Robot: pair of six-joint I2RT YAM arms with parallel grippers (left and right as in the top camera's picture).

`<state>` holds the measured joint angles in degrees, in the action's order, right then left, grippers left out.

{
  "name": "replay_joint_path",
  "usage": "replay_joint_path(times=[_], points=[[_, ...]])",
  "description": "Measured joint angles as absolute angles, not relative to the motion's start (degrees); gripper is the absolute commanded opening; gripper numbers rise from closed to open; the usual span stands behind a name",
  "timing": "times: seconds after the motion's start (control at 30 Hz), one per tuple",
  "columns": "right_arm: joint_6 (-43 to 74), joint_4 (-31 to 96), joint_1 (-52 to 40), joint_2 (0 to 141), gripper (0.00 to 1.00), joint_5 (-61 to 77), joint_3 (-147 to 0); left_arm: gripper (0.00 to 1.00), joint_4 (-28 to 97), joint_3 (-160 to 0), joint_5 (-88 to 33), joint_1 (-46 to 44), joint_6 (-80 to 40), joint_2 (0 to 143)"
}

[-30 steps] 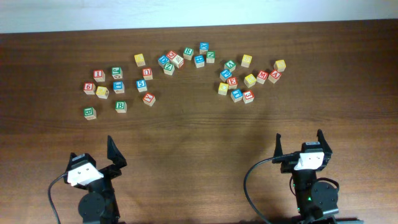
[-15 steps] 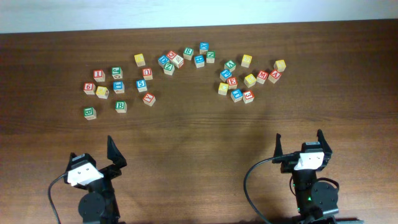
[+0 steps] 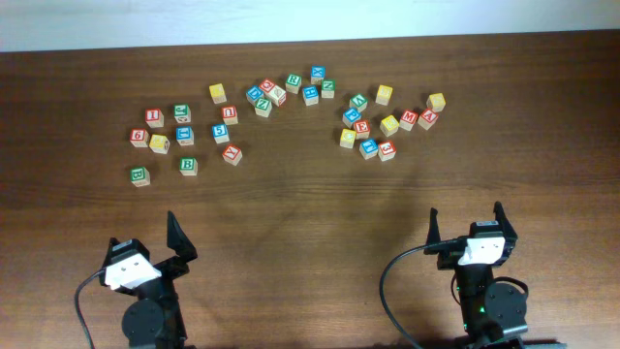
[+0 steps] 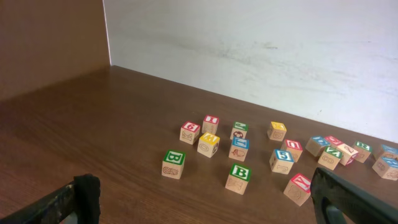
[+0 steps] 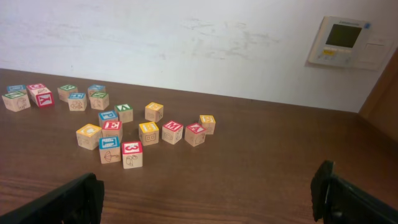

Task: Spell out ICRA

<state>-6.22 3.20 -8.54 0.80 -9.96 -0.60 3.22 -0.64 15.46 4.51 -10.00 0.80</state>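
both arms sit at the near edge of the table [image 3: 310, 223], well apart from the cubes [image 3: 221, 133]. the left gripper [image 3: 141, 235] is spread wide with nothing between its fingers. the right gripper [image 3: 466, 213] is likewise released and empty. the cubes lie scattered across the far half of the table in two loose groups. the red i cube [image 3: 154, 117] is near the left end of the left group. the red a cube [image 3: 427, 119] is near the right end of the right group, just beside the m cube [image 3: 408, 119]. the c and r are too small to pick out.
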Motion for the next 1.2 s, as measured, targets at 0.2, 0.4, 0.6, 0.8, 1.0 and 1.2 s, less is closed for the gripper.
replay_joint_path(times=[0.2,0.4,0.6,0.8,1.0,1.2], points=[[-6.2,3.2,-8.5,0.8,0.98,-10.0,-0.6,0.99,3.2,-0.6,15.5,4.5,-10.0,0.8],[-6.2,3.2,-8.5,0.8,0.98,-10.0,-0.6,0.99,3.2,-0.6,15.5,4.5,-10.0,0.8],[-6.2,3.2,-8.5,0.8,0.98,-10.0,-0.6,0.99,3.2,-0.6,15.5,4.5,-10.0,0.8],[-6.2,3.2,-8.5,0.8,0.98,-10.0,-0.6,0.99,3.2,-0.6,15.5,4.5,-10.0,0.8],[-6.2,3.2,-8.5,0.8,0.98,-10.0,-0.6,0.99,3.2,-0.6,15.4,4.5,-10.0,0.8],[-6.2,3.2,-8.5,0.8,0.98,-10.0,-0.6,0.99,-0.8,-0.6,7.7,4.5,-10.0,0.8]])
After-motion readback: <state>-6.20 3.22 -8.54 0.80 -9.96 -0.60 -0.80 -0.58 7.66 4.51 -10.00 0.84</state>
